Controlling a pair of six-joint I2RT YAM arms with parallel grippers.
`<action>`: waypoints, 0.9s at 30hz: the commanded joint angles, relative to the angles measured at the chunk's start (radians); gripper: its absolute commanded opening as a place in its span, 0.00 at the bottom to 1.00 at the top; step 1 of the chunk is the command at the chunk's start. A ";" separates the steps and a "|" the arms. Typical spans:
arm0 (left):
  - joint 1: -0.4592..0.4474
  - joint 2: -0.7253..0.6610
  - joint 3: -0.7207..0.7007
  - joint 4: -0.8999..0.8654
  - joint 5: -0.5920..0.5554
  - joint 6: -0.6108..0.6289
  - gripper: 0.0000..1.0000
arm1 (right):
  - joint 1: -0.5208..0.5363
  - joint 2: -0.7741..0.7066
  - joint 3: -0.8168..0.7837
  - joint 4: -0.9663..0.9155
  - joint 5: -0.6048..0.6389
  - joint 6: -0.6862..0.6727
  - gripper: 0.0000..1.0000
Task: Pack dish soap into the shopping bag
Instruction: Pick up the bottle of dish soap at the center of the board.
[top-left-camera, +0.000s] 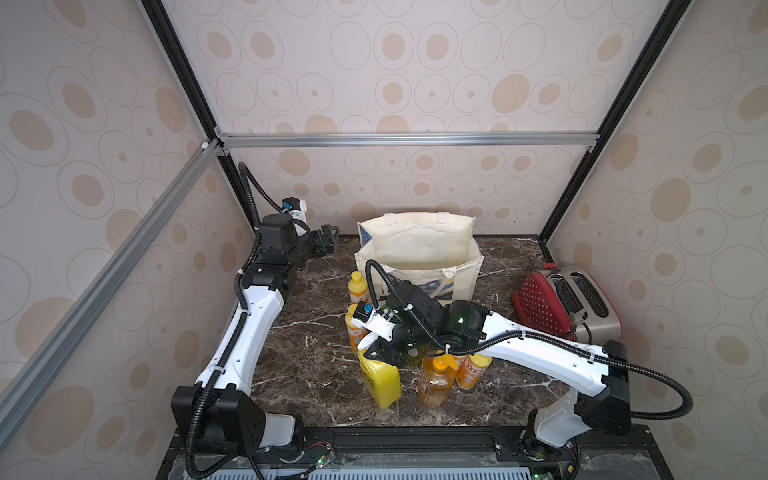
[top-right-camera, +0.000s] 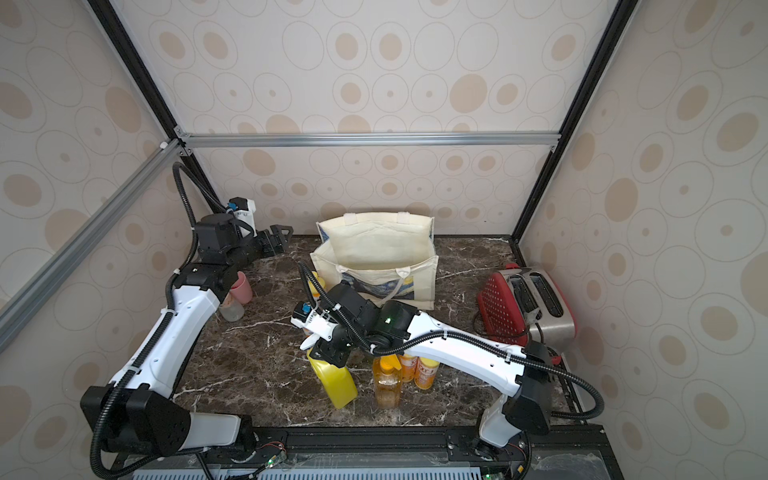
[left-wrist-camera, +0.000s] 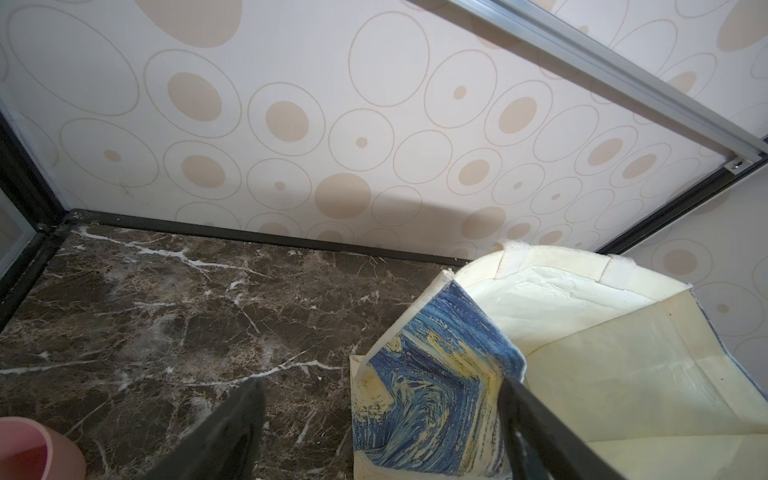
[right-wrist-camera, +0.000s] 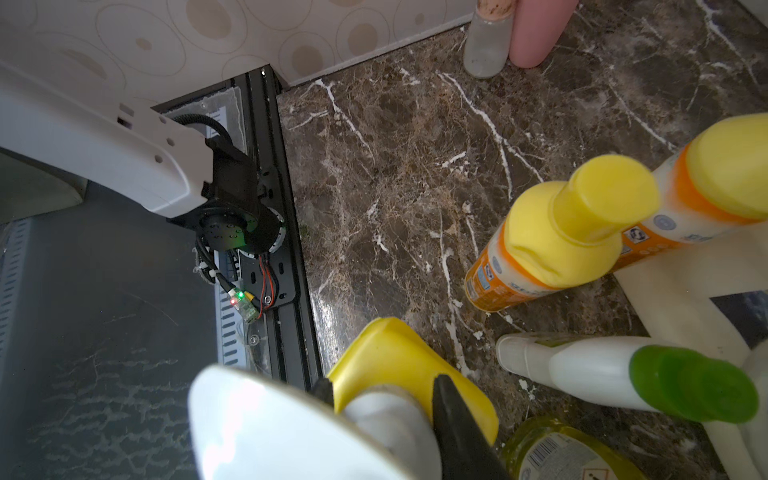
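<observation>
1. Right wrist view is showing the right gripper (right-wrist-camera: 386, 401) being clamped on the white neck of the yellow pump bottle (right-wrist-camera: 399, 357), with a black finger (right-wrist-camera: 457, 415) being pressed to each side just under the pump head.
2. In a top view that bottle is being seen leaning off upright at the near edge of the cluster. Whether its base is being borne by the marble table (top-left-camera: 316, 332) cannot be told.
3. The shopping bag (top-left-camera: 415, 249) is being left standing behind the cluster, mouth open, with no bottle being seen inside. By that, packing is judged to be only beginning.
4. The left gripper (top-left-camera: 329, 240) is being held with jaws wide apart and empty, just beside the bag's printed side wall.
5. Because the grip is being taken high on a narrow neck, the heavy body is probably being left free to swing. A slow, straight rise is being called for.
6. Close neighbours are being put at risk: the white green-capped bottle (right-wrist-camera: 582, 370), the greenish bottle (right-wrist-camera: 557, 453), the clear orange pump bottle (top-left-camera: 434, 384) and a small orange bottle (right-wrist-camera: 557, 249). The path is best being kept clear of their caps.
7. The bag is being judged taller than the bottles, so the base is needing to be carried over the near wall before being lowered.
8. The soft wall could be pushed inward, so steadying by the left gripper is being worth considering.
</observation>
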 joint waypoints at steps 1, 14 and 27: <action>-0.003 0.003 0.044 -0.006 0.018 0.015 0.87 | 0.005 -0.033 0.154 0.163 -0.017 -0.016 0.00; -0.014 0.021 0.066 -0.017 0.067 0.027 0.87 | -0.019 0.031 0.527 0.022 0.087 -0.108 0.00; -0.098 0.088 0.128 -0.045 0.082 0.068 0.87 | -0.252 0.263 1.089 -0.124 0.034 -0.036 0.00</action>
